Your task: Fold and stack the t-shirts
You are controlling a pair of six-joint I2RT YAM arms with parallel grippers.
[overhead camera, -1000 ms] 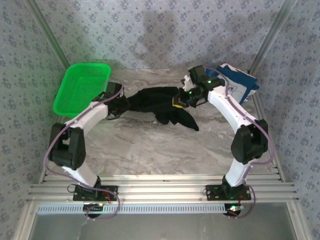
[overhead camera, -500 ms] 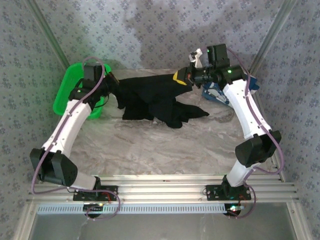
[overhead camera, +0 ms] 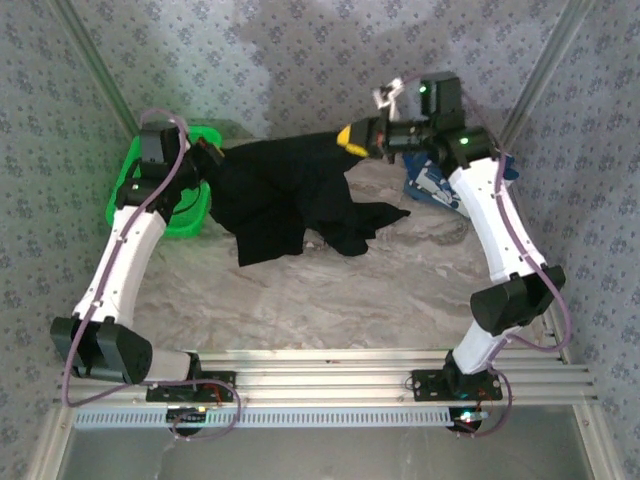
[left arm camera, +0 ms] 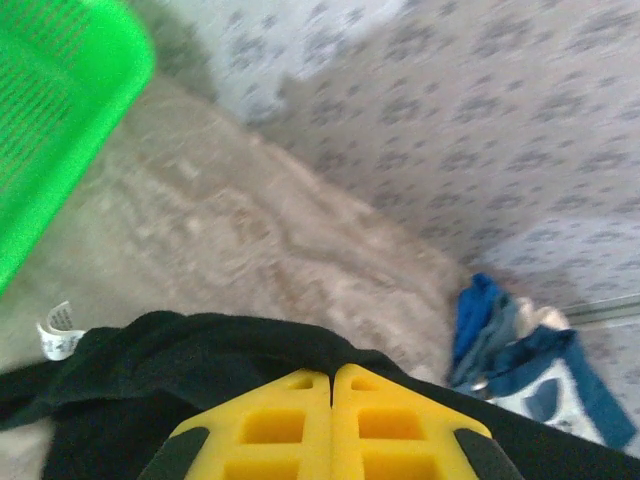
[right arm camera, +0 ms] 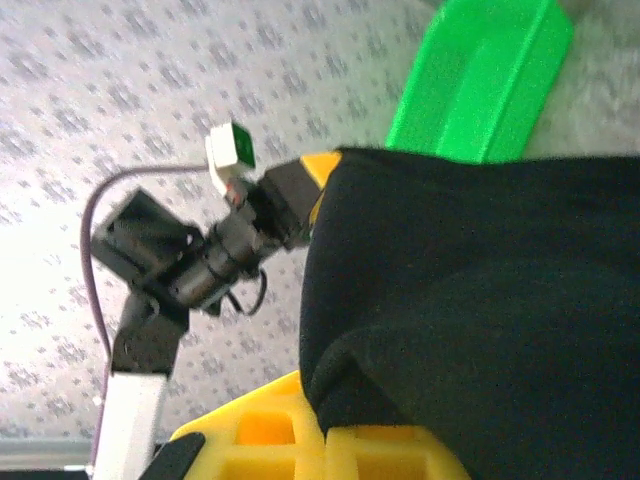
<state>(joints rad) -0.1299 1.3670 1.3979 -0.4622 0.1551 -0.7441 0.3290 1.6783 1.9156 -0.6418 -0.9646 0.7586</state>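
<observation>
— Higher and wider apart than a second ago, both arms are now lifted, and the black t-shirt (overhead camera: 290, 195) is stretched out between them.
— How is it held?
— One top edge is clamped in the left pincer (overhead camera: 208, 160), the other in the right pincer (overhead camera: 352, 138). Both are clenched on cloth (the yellow fingers are pressed together in each wrist view).
— Why so high?
— Probably so the shirt can be shaken open before it is laid flat. Its lower part is bunched on the table (overhead camera: 350, 290) beneath the pincers.
— And the navy t-shirt (overhead camera: 432, 185)?
— It is left untouched, just below and to the right of the right pincer. The green basket (overhead camera: 125, 200) is seen beneath the left pincer.
</observation>
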